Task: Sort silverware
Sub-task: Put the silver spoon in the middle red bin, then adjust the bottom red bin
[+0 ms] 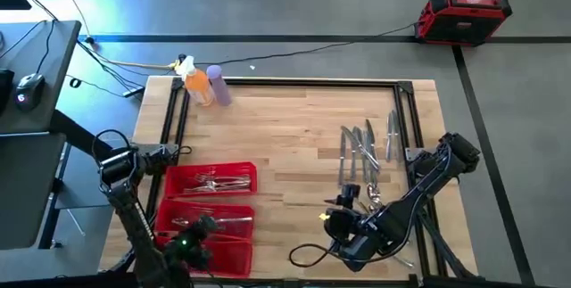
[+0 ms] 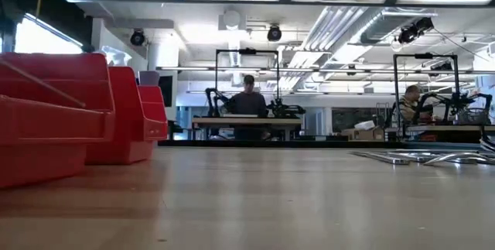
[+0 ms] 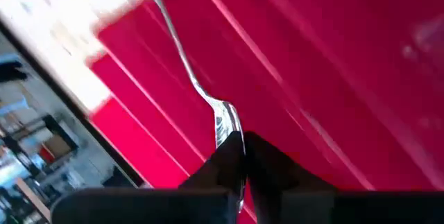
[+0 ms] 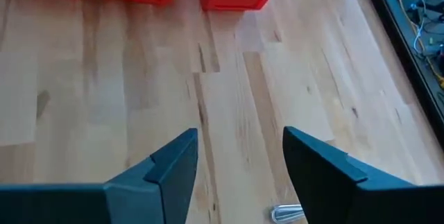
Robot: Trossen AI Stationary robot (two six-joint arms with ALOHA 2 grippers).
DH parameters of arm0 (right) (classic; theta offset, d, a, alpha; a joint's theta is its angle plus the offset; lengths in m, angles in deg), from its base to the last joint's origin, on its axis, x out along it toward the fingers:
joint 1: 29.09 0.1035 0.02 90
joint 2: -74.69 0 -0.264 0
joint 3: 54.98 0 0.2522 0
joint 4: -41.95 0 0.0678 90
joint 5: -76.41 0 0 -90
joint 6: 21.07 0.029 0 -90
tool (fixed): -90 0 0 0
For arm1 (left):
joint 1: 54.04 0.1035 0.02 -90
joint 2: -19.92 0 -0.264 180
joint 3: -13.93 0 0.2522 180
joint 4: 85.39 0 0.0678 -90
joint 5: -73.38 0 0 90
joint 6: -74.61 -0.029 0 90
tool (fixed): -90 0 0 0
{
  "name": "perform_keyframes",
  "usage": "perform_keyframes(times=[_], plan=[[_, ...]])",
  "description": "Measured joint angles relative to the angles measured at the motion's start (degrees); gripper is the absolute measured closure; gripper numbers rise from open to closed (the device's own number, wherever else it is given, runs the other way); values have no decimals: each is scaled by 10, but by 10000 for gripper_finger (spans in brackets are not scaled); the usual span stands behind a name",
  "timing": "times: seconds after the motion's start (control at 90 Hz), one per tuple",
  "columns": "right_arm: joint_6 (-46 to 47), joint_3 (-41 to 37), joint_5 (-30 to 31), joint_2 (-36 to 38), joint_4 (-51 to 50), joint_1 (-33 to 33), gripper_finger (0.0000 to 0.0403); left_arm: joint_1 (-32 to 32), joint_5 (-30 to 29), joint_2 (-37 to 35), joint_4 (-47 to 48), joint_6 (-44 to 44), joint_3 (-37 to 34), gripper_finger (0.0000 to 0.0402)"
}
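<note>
Three red tray bins [image 1: 211, 179] stand at the near left, and the farthest holds several pieces of silverware [image 1: 219, 182]. My left gripper [image 1: 203, 227] hangs over the near bins, shut on one slim silver piece [image 3: 186, 64]. More loose silverware [image 1: 364, 150] lies flat on the wood at the right, also seen in the low view [image 2: 433, 157]. My right gripper [image 1: 332, 219] is near the front edge, just in front of that pile. It is open over bare wood [image 4: 241, 144], with the end of a silver piece [image 4: 288, 213] below its fingers. My left gripper pinches the silver piece between its two fingers at its wider end [image 3: 225, 123]. The fingers hide the tip, so fork or spoon cannot be told. The slim handle [image 3: 170, 33] runs on past the fingertips above the red bin's floor.
An orange bottle [image 1: 198, 87] and a purple bottle [image 1: 219, 86] stand at the far left corner. A dark frame rail [image 1: 294, 81] runs round the tabletop. Bare wood stretches between the bins and the loose silverware. People sit at benches in the room beyond [image 2: 249, 99].
</note>
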State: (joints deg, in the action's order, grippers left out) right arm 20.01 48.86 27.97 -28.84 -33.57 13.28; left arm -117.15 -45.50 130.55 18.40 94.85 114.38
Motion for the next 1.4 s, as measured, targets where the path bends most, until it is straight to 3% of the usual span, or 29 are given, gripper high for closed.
perform_keyframes(times=[0.2, 0.478, 0.644, 0.789, 0.878, 0.944, 1.089, 1.167, 1.4], plan=[[0, 0, 0, 0, 0, 0, 210, 7, 77, -1, -1, 3, -54, 399], [0, 0, -1, 0, 0, 0, 210, 9, 78, -13, 0, 21, -62, 336], [0, 0, -2, 0, 0, 0, 210, 9, 65, -70, 0, 67, -62, 295], [5, 0, -1, 0, 0, 5, 210, 9, 18, -124, 0, 149, -60, 285], [13, 0, 3, 0, -1, 15, 210, 11, -1, -144, -24, 201, -53, 290], [19, 0, 5, 0, -2, 23, 210, 13, -1, -156, -94, 202, -51, 299], [29, 0, 10, 0, -4, 31, 210, 29, 34, -163, -315, 115, -51, 333], [36, 0, 16, 0, -5, 31, 210, 44, 47, -154, -389, 75, -50, 354], [39, 0, 18, 0, -6, 31, 210, 106, 113, -110, -389, 47, -50, 399]])
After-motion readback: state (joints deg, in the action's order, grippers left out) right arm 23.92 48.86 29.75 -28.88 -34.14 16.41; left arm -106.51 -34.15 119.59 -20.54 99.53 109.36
